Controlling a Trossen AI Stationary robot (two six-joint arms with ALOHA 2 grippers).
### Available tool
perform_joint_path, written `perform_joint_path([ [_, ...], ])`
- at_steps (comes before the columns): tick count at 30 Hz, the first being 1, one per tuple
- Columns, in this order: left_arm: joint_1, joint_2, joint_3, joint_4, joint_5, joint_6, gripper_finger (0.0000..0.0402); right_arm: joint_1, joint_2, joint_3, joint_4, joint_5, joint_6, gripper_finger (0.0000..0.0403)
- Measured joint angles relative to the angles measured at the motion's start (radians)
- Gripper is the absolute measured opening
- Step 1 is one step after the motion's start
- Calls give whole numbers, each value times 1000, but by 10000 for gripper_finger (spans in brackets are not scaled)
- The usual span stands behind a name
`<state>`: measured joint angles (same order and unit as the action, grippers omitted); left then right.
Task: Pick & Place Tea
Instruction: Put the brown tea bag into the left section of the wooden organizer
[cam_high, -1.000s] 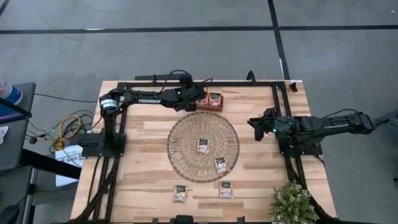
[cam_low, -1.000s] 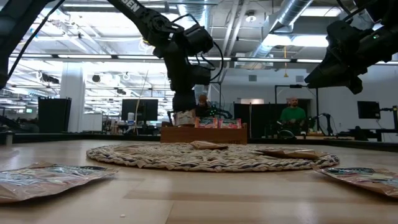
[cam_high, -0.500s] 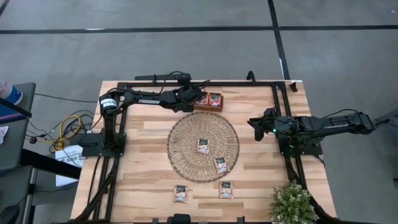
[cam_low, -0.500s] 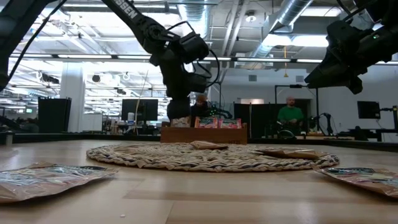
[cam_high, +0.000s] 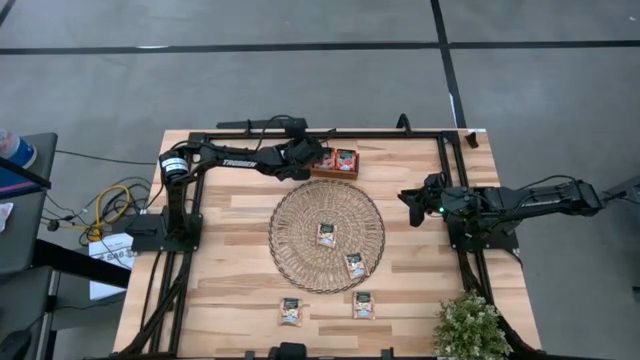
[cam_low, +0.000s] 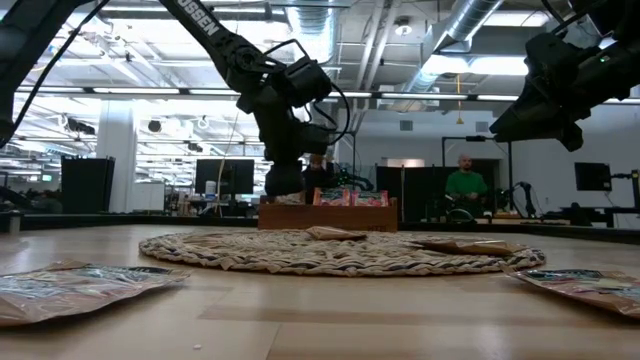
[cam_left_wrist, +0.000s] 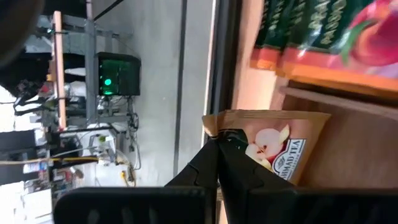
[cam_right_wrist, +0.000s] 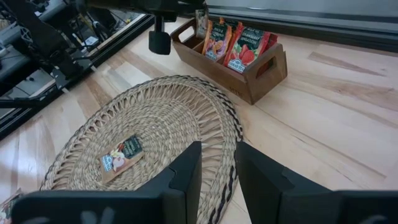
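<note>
Item: small flat square paper tea sachets, pale beige with dark green tops. One sachet (cam_left_wrist: 273, 146) is being pinched by its edge in the left claw (cam_left_wrist: 219, 144), fingers pressed together, over the brown wooden divided tray (cam_high: 337, 172) at the desk's far side, where red-orange sachets (cam_right_wrist: 244, 41) are standing. Two are lying on the round woven mat (cam_high: 300, 205), two on the bare desk (cam_high: 230, 290) near the front. Judged light, thin, limp, easily creased; best gripped at a rim. Right claw (cam_right_wrist: 216, 163) is hovering spread, empty, by the mat.
</note>
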<state>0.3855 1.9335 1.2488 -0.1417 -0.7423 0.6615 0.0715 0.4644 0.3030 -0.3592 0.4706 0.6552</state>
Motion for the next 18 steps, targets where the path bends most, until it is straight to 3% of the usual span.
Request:
perform_joint_path([
  [18,-4,0,0,-7,38,-1,0,0,0,0,0,0,0,93],
])
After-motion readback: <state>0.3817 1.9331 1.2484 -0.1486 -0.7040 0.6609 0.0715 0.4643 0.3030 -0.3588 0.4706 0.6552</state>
